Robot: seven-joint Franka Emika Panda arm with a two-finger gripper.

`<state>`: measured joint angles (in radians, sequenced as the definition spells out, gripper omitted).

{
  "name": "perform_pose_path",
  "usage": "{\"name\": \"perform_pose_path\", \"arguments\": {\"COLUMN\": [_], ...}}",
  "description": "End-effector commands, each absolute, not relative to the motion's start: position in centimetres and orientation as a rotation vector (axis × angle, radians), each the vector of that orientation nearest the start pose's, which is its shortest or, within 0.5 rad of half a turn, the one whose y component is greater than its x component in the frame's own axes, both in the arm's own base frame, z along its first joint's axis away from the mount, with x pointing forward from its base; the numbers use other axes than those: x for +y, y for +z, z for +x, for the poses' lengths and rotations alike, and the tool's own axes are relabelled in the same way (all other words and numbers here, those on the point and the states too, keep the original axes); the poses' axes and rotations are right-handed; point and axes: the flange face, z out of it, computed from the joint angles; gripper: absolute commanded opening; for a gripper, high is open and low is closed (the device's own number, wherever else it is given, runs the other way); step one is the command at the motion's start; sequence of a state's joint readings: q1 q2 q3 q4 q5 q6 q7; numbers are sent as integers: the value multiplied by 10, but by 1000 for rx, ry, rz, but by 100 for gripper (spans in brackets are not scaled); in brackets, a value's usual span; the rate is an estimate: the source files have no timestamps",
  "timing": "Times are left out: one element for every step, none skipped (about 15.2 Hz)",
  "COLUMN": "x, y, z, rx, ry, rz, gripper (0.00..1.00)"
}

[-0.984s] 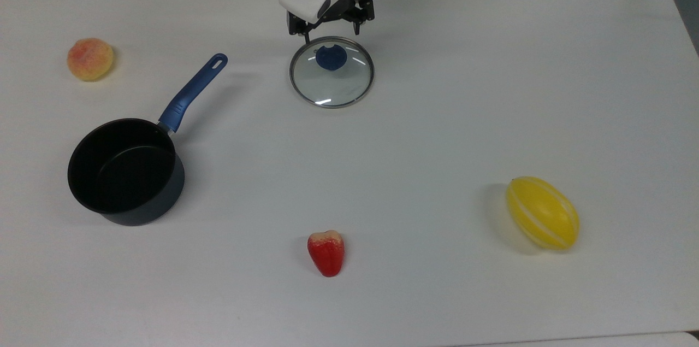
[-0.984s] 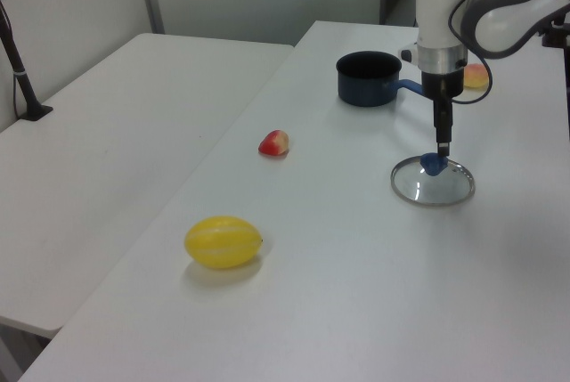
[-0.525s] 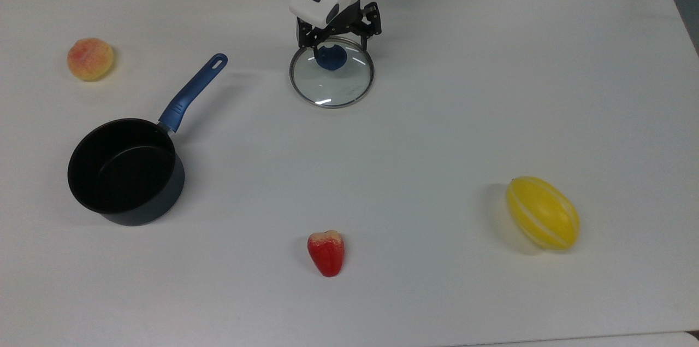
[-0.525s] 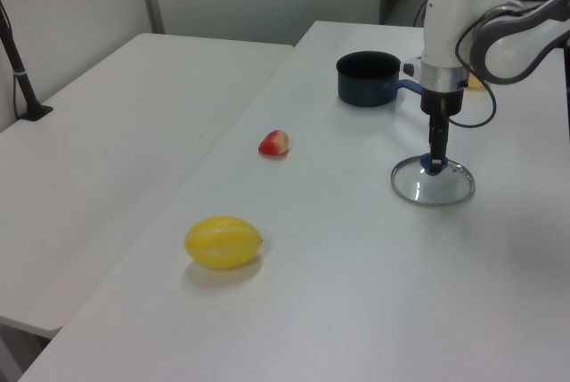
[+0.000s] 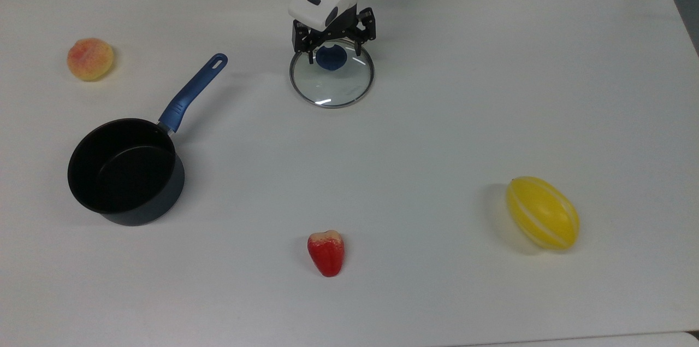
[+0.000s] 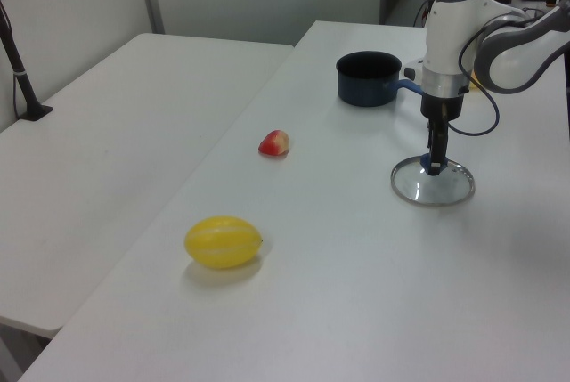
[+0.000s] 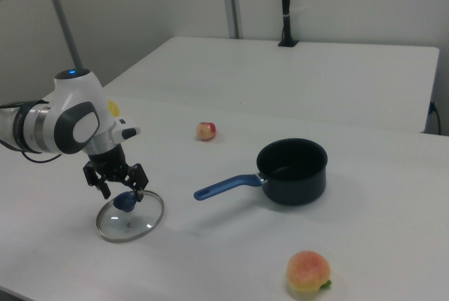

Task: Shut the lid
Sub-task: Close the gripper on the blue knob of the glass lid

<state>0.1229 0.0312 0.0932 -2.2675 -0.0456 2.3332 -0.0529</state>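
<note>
Lying under end effector (image 5: pixel 333 47): lid (image 5: pixel 332 79).

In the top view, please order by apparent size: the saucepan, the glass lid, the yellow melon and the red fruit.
1. Saucepan, largest, even without its blue handle.
2. Glass lid.
3. Yellow melon, a little smaller than the lid; it lies nearer the picture's bottom edge, so this ranking is unsure.
4. Red fruit, smallest.

Probably a robotics laboratory: white worktables (image 6: pixel 116 124), grey partition panels (image 7: pixel 140 13), a clamped black pole (image 7: pixel 285 6) at 12 o'clock in the right view.
</note>
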Motion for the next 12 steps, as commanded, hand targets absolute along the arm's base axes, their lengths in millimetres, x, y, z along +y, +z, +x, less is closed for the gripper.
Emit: {"name": "perform_pose_path", "arguments": {"x": [112,112,113,112,112,112,112,112,112,112,112,112], "y": [341,341,341,340,340,340,341,341,341,341,341,341], "z": [512,512,511,512,512,512,512,511,511,511,512,512], "rx": [-471,-473,-475,-473,-473,-473,-472,-473,-473,-470,-468,-468], "ry": [-85,-85,-85,-82,-82,-82,-85,-82,-82,-80,-80,-78], "rz": [-3145,-3146,-3146,-3146,-3146,-3146,-3147,-3146,-3146,-3147,-3147,-3148], "gripper": [91,88,82,76,66,55,44,33,23,17,17,16]}}
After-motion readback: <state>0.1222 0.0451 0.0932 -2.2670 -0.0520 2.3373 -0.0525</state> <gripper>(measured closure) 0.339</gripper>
